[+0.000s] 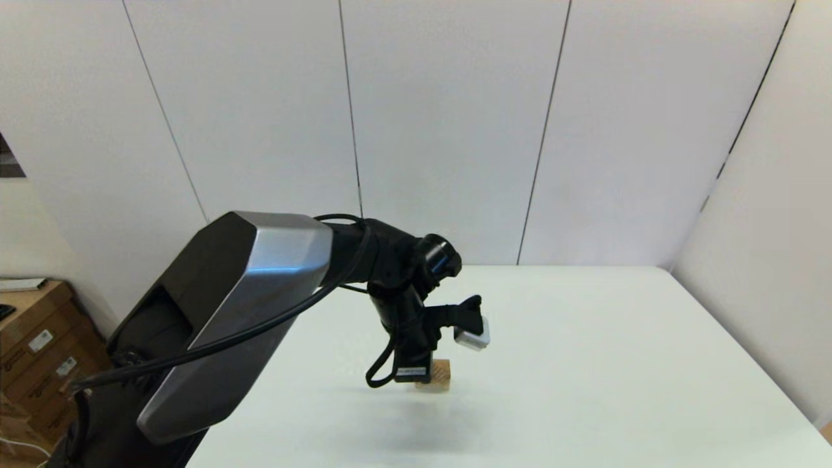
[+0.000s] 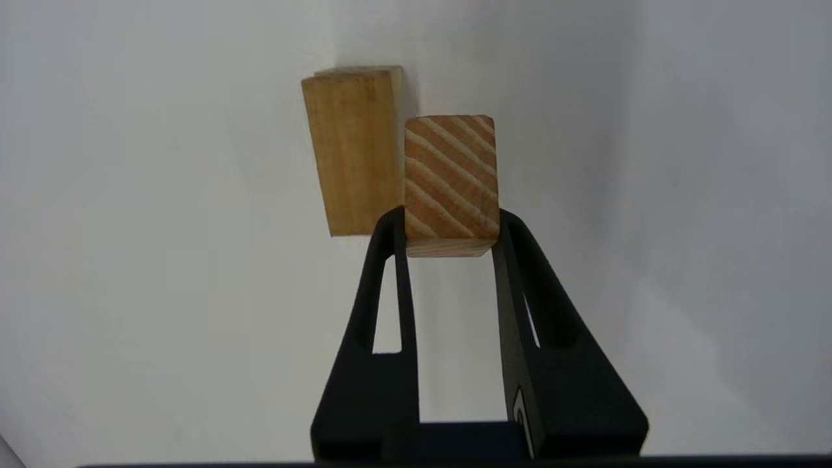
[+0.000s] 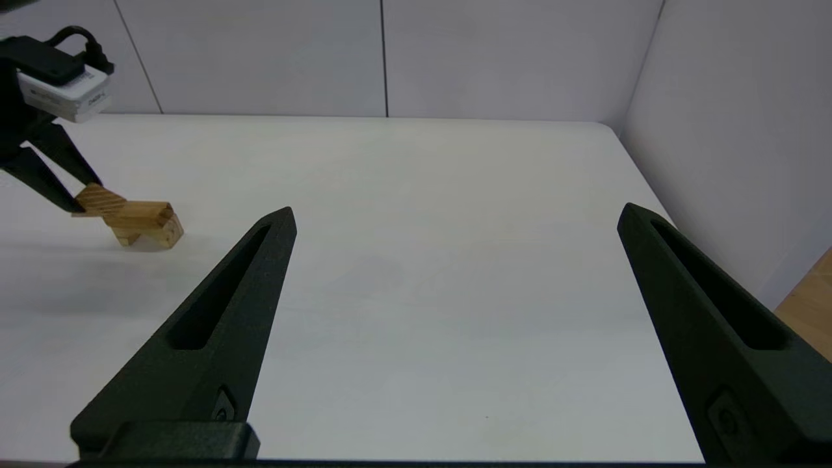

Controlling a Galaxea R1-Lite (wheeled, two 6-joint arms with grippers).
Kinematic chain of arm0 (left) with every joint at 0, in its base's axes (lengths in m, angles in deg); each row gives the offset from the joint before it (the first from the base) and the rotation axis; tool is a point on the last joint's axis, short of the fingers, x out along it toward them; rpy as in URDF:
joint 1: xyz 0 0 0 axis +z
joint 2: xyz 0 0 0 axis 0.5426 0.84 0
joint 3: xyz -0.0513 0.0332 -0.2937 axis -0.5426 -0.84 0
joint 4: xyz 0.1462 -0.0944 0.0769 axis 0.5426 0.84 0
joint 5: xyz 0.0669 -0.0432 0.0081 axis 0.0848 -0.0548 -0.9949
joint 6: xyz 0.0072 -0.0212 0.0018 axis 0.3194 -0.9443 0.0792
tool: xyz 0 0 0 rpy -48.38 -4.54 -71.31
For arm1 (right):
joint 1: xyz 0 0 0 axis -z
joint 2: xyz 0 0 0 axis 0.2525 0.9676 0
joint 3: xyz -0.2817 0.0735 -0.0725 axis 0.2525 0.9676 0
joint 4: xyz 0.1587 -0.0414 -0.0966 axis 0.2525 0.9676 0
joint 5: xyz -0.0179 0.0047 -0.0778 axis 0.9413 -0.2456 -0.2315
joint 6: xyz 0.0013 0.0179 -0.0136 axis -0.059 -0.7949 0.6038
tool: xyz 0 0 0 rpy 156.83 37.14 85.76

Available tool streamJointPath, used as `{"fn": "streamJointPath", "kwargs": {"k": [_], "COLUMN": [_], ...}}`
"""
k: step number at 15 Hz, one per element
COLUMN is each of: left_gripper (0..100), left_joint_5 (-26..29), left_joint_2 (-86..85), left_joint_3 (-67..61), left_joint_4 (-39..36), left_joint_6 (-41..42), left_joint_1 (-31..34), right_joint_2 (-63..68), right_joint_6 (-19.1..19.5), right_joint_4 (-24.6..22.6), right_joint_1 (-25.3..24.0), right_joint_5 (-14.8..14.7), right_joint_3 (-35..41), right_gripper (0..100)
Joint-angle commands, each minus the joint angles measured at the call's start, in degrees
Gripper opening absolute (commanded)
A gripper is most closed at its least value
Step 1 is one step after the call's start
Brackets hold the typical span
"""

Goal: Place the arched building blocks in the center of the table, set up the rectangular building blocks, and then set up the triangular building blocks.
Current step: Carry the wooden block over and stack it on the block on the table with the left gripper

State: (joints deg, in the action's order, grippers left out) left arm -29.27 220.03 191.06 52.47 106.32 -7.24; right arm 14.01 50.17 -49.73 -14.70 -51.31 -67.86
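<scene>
My left gripper (image 2: pixel 452 224) is shut on the rectangular building block (image 2: pixel 452 179), a tan block whose face shows slanted grain stripes. It is held low over the middle of the table (image 1: pixel 617 357). Right beside it, touching or nearly so, the arched building block (image 2: pixel 351 149) lies on the white surface. In the right wrist view the held block (image 3: pixel 97 198) tilts against the end of the arched block (image 3: pixel 146 221). The head view shows only a tan corner (image 1: pixel 442 376) under the left gripper (image 1: pixel 422 374). My right gripper (image 3: pixel 455 214) hangs open and empty over the table's right side. The triangular building blocks are out of view.
White wall panels stand behind the table and along its right side (image 1: pixel 767 260). Cardboard boxes (image 1: pixel 39 344) sit on the floor off the table's left. The left arm's silver-and-black link (image 1: pixel 240 312) fills the lower left of the head view.
</scene>
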Motion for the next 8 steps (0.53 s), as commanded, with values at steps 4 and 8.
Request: {"fn": "streamJointPath", "kwargs": {"k": [4,8], "left_gripper": [0,0], "left_joint_5": [-0.24,-0.24], "left_joint_2": [1.65,1.74], "left_joint_3": [0.18,0.18], "left_joint_4": [-2.33,-3.74], "left_joint_6": [0.59,0.94], "left_joint_1": [0.46,1.16], "right_joint_2": [-0.11,-0.11], "right_joint_6": [0.04,0.04], "right_joint_4": [-0.04,-0.04], "right_joint_1": [-0.01,-0.01], "right_joint_5": [0.02,0.02], "right_joint_3": [0.09,0.09], "right_gripper": [100,100]}}
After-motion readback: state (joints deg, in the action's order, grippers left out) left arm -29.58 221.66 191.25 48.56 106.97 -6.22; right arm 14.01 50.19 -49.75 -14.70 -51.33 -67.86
